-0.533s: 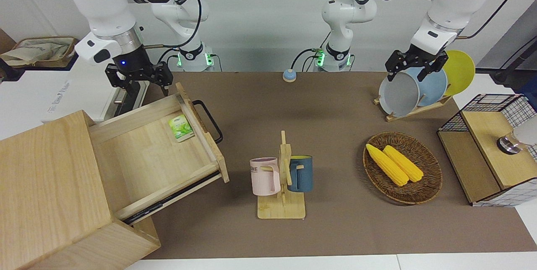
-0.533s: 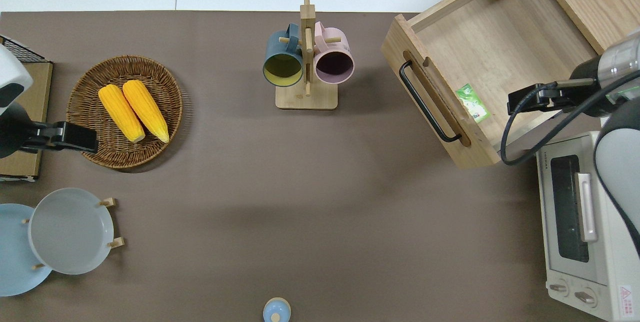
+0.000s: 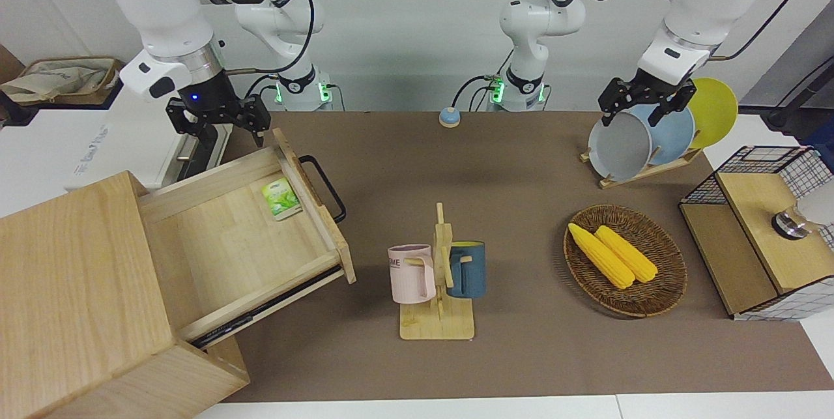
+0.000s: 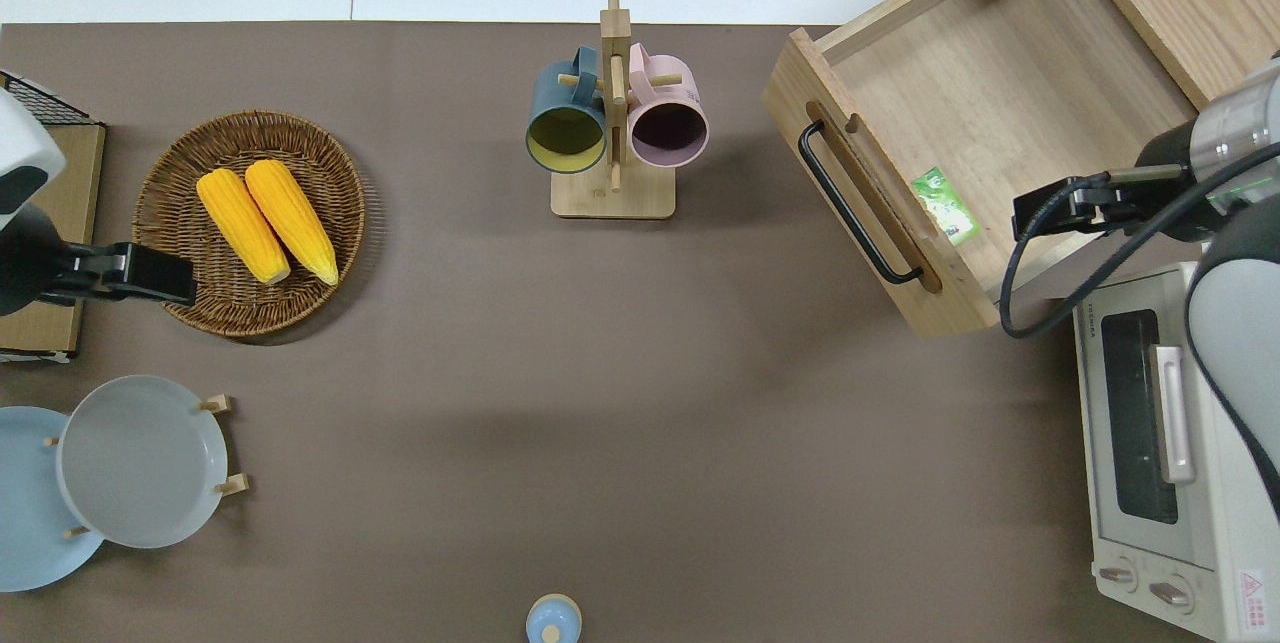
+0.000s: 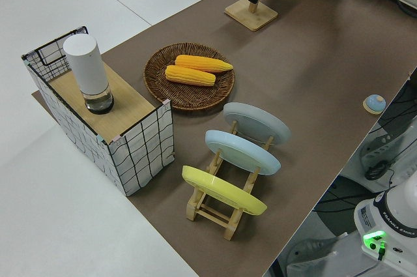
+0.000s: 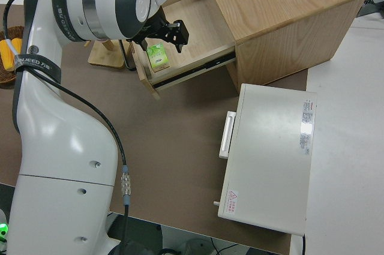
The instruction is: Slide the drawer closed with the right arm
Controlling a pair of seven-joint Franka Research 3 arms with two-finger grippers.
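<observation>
The drawer point(image 3: 228, 236) stands pulled far out of the pale wooden cabinet point(image 3: 71, 288), its black loop handle point(image 3: 326, 187) facing the middle of the table. A small green packet point(image 3: 281, 198) lies inside by the front panel. My right gripper point(image 3: 218, 124), blue wrist light on, hangs open and empty. In the overhead view its wrist point(image 4: 1190, 183) is over the drawer's point(image 4: 1000, 93) side wall nearest the robots. The right side view shows the gripper point(image 6: 162, 34) just above the packet point(image 6: 157, 57). It is apart from the handle point(image 4: 855, 208). The left arm is parked.
A white toaster oven point(image 4: 1170, 443) stands nearer to the robots than the drawer. A mug rack point(image 3: 440, 275) with two mugs stands mid-table beside the drawer's front. A basket of corn point(image 3: 624, 259), a plate rack point(image 3: 645, 139) and a wire-mesh box point(image 3: 762, 230) are at the left arm's end.
My right gripper has shifted slightly over the drawer's near wall. The drawer has not moved.
</observation>
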